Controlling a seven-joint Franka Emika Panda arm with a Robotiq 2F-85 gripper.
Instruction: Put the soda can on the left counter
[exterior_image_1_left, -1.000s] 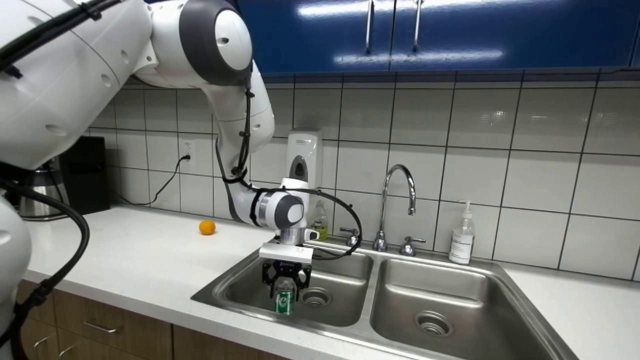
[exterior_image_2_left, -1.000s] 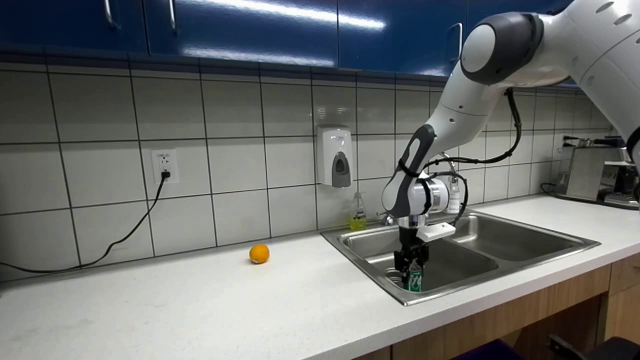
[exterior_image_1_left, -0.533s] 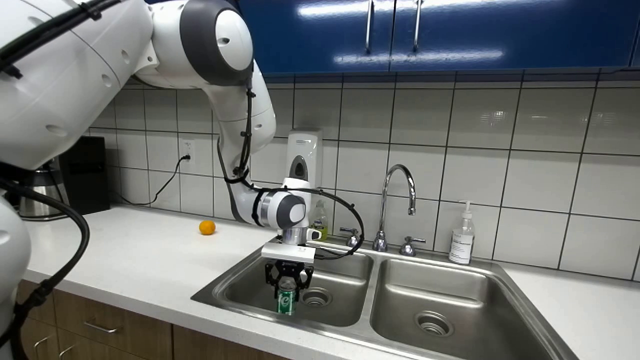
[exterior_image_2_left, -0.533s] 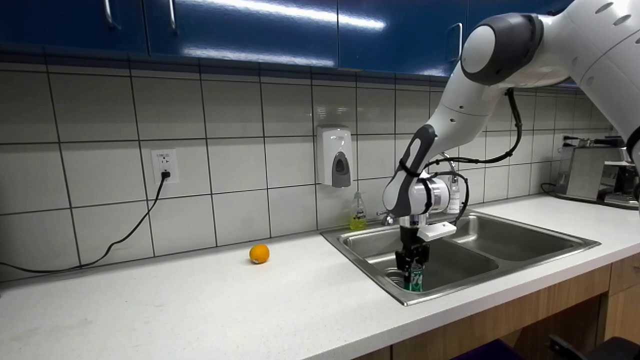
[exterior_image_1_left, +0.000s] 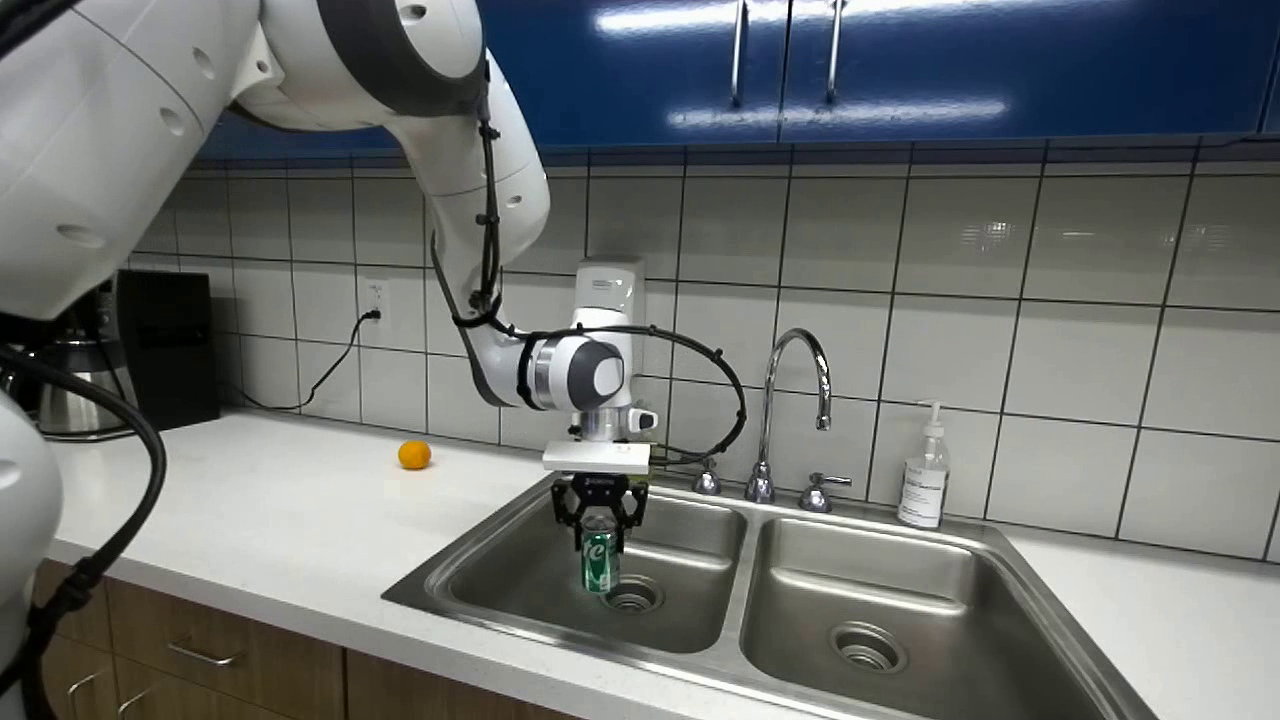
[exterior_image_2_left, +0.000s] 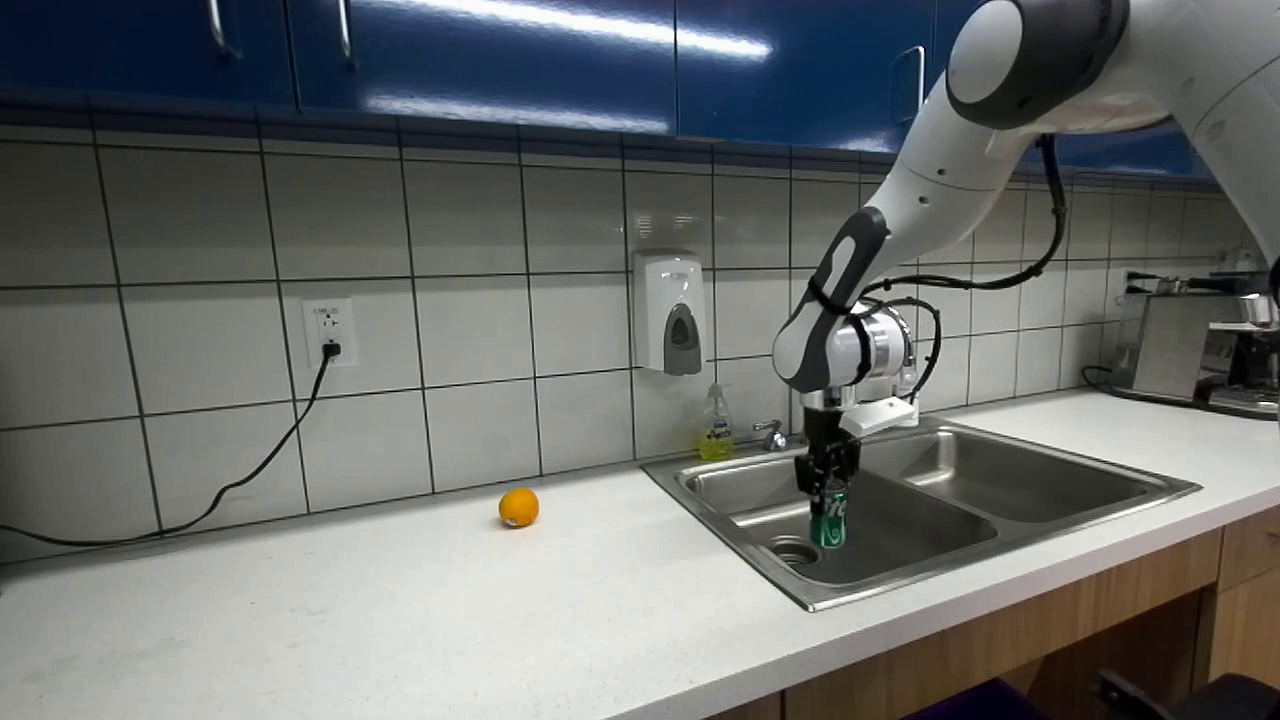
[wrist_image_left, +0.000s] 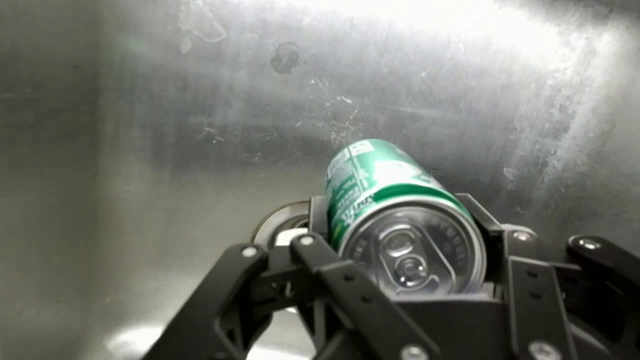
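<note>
A black pincer has a green soda can held tight over the sink.
The pincer's fingers squeeze the can, one on each side, and in the wrist view you can see its shiny silver top. The can is over the left basin of the sink, near the drain. The flat white left counter spreads out from the left side of the sink, and an orange sits on it, apart from the sink. A shiny tap stands at the back of the sink, and a clear pump bottle stands at the back of the sink too. Near the sink's back left corner is a yellow dish soap bottle, with a white soap dispenser on the wall above.
</note>
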